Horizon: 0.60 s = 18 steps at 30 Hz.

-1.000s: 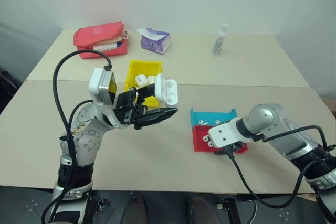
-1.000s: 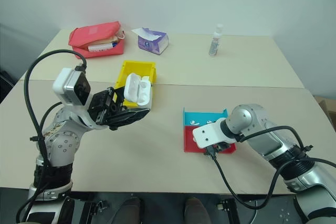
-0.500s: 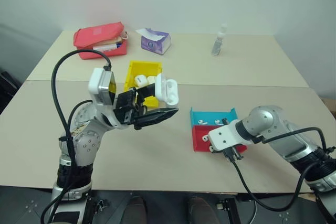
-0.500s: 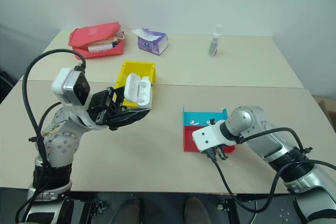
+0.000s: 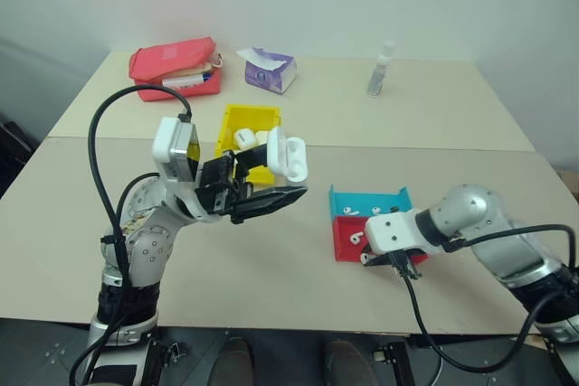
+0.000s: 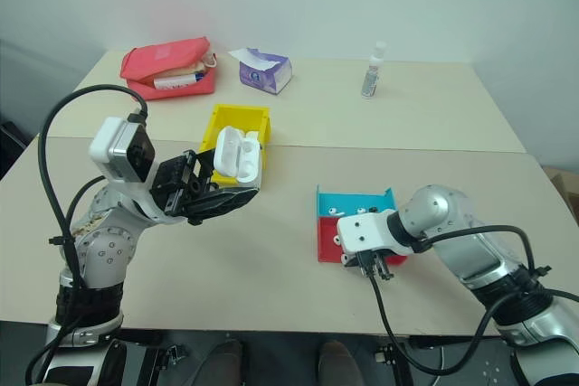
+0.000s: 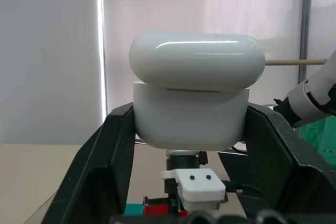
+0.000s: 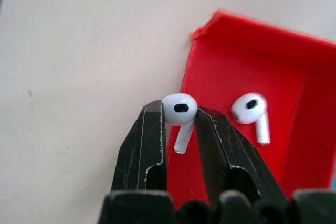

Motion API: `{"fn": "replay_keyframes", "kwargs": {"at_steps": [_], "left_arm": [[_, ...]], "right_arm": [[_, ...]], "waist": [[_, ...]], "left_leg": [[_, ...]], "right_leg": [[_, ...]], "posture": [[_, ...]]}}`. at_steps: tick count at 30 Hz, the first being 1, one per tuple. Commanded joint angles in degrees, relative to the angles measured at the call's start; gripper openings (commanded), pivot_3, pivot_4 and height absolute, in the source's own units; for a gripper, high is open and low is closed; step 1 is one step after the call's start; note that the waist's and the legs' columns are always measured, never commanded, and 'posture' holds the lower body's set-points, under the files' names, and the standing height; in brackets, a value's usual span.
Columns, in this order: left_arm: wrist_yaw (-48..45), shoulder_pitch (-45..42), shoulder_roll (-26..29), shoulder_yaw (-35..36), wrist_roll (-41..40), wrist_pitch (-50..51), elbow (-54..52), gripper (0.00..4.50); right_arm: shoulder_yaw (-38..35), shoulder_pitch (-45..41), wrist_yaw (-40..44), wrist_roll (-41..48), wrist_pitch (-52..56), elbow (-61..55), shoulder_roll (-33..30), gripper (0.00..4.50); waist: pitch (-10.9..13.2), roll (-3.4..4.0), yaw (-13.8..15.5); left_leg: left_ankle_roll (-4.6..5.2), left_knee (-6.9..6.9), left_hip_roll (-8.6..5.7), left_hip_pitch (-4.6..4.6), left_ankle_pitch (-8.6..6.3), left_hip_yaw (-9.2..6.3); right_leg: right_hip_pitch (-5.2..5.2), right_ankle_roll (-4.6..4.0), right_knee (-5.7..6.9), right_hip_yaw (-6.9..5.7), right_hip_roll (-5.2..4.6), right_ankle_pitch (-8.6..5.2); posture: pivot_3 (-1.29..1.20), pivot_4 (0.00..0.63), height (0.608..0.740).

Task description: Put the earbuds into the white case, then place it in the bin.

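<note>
With my right gripper (image 8: 179,124) now pinched on one of the earbuds (image 8: 179,109), its head caught between the two black fingertips and its stem hanging in the gap, the pick from the red tray (image 5: 345,234) looks done. A second ago that gripper sat lower over the tray with its fingers wider; since then they have closed and the hand has drawn back and up a little toward the tray's near edge. A second earbud (image 8: 251,113) lies loose on the red floor just beside the held one, and more white buds rest in the blue tray (image 5: 365,198) butted against the red one's far side. Across the table, my left gripper (image 7: 190,129) has not budged: it is clamped on the white case (image 7: 191,109), holding it in the air with the lid flipped open, just in front of the yellow bin (image 5: 237,124), which already has white cases in it. I judge the next job is carrying this bud across to the open case and seating it stem-first, where a slip would cost me the bud.
</note>
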Motion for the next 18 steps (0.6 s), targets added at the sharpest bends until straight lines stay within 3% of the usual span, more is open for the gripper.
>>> {"fn": "replay_keyframes", "kwargs": {"at_steps": [1,10,18], "left_arm": [[-0.35,-0.83,0.18,0.19,-1.04,-0.64,-0.48,2.79],[-0.99,-5.2,-1.23,-1.48,-0.65,-0.11,3.69,2.79],[-2.48,-9.59,-2.33,-2.91,-0.23,0.48,8.58,2.79]], "right_arm": [[-10.31,1.59,-3.82,9.14,5.81,-3.95,1.73,0.64],[-34.37,-1.57,-24.16,35.46,21.2,-10.54,16.2,0.64],[-37.13,-6.09,-43.61,51.19,25.43,-17.98,26.01,0.64]], "waist": [[0.0,0.0,0.0],[0.0,0.0,0.0],[0.0,0.02,-0.11]], "left_leg": [[0.0,0.0,0.0,0.0,0.0,-0.01],[0.0,-0.02,0.0,-0.06,0.0,-0.07],[0.01,-0.1,0.0,-0.12,0.0,-0.11]], "right_leg": [[0.0,0.0,-0.01,0.0,0.0,0.0],[0.0,0.0,-0.02,-0.06,0.01,0.0],[-0.04,0.0,-0.08,-0.11,0.01,0.0]], "posture": [[0.0,0.15,0.74],[0.0,0.15,0.74],[0.0,0.15,0.74]]}}
